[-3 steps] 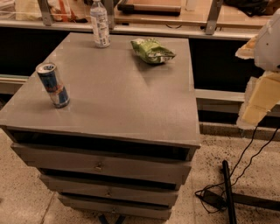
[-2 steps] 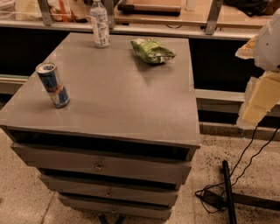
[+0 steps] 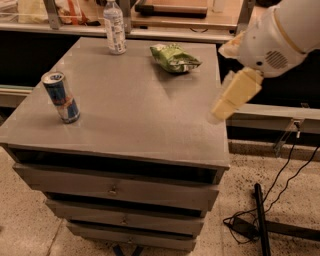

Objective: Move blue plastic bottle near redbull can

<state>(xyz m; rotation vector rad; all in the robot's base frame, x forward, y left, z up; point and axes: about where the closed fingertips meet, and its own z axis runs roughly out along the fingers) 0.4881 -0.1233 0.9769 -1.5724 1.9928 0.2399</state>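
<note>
The blue plastic bottle (image 3: 115, 27), clear with a white cap and a white-and-blue label, stands upright at the far edge of the grey cabinet top (image 3: 140, 115). The redbull can (image 3: 61, 96) stands upright near the front left, well apart from the bottle. My gripper (image 3: 229, 99), cream-coloured on a white arm (image 3: 275, 35), hangs above the cabinet's right edge. It is far from both bottle and can and holds nothing that I can see.
A green snack bag (image 3: 175, 57) lies at the far right of the cabinet top, between the bottle and the gripper. Drawers (image 3: 115, 190) run below the top. Black cables and a stand (image 3: 260, 220) lie on the floor at right. A counter with clutter (image 3: 170, 12) runs behind.
My arm and gripper have moved left from beyond the cabinet's right side to above its right edge. The bottle, can and bag have not moved.
</note>
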